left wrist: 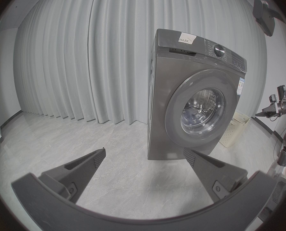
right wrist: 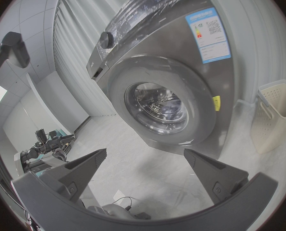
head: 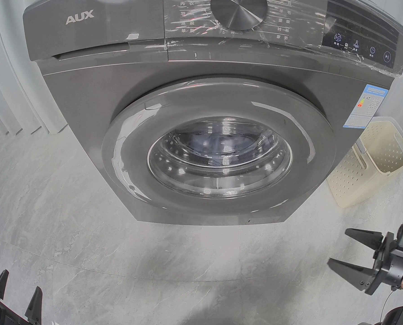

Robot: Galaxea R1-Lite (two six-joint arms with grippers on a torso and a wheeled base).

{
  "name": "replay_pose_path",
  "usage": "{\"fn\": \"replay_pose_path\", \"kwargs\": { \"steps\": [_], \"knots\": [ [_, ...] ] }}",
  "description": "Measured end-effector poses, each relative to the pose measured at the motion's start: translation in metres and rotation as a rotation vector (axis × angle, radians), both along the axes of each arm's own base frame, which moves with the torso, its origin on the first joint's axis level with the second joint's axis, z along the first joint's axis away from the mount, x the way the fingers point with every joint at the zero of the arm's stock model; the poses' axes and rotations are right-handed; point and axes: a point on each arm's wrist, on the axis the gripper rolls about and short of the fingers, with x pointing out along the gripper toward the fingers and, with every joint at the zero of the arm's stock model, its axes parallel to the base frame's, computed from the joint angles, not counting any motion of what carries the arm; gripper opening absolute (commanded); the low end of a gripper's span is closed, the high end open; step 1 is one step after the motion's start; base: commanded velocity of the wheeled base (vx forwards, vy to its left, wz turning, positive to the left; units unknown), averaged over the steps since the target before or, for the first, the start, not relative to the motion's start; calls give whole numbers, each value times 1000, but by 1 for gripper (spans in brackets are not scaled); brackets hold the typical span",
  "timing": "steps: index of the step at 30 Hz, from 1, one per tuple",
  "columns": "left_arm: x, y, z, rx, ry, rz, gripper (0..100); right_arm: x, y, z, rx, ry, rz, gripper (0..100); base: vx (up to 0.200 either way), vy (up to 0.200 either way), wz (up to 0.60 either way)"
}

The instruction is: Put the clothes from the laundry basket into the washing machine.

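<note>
My left fingers (head: 34, 301) hung low at my left side, released and spread wide, grasping nothing; my right fingers (head: 361, 238) hung a little higher at my right side, likewise released, tips pointed toward the machine with nothing between them; both pairs were well apart from everything else, above the pale marbled floor (head: 75, 213); beyond that stretch of floor stood the washing machine (head: 84, 91), grey and front-loading, straight ahead of me; its round door (head: 129, 159) was shut, flush against the front; through the door's glass (head: 174, 145) I saw the shiny drum (head: 264, 163) and a bluish patch inside it, but I could not tell whether that was cloth or a reflection; above the door ran the control strip, with a drawer (head: 93, 19) at the left, a large metal dial (head: 239, 4) in the middle and a dark touch panel (head: 361, 37) at the right, dial and panel under clear film; a blue-edged label (head: 366, 107) was stuck on the front, up and to the right of the door; the laundry basket (head: 350, 181), cream plastic with small holes, stood upright on the floor just beside the machine's right side, farther back than the door; I saw part of its inner wall but not its bottom, so I could not tell what lay in it; behind machine and basket hung a pale pleated curtain (head: 11, 68), reaching the floor.
</note>
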Motion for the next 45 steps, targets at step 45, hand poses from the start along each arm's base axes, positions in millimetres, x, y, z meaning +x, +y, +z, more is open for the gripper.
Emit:
{"fn": "replay_pose_path", "kwargs": {
  "steps": [45],
  "knots": [
    [0,0,0,28,-2,-1,100,-110,-67,-66,-214,-204,-659,100,0,0,0]
  ]
}}
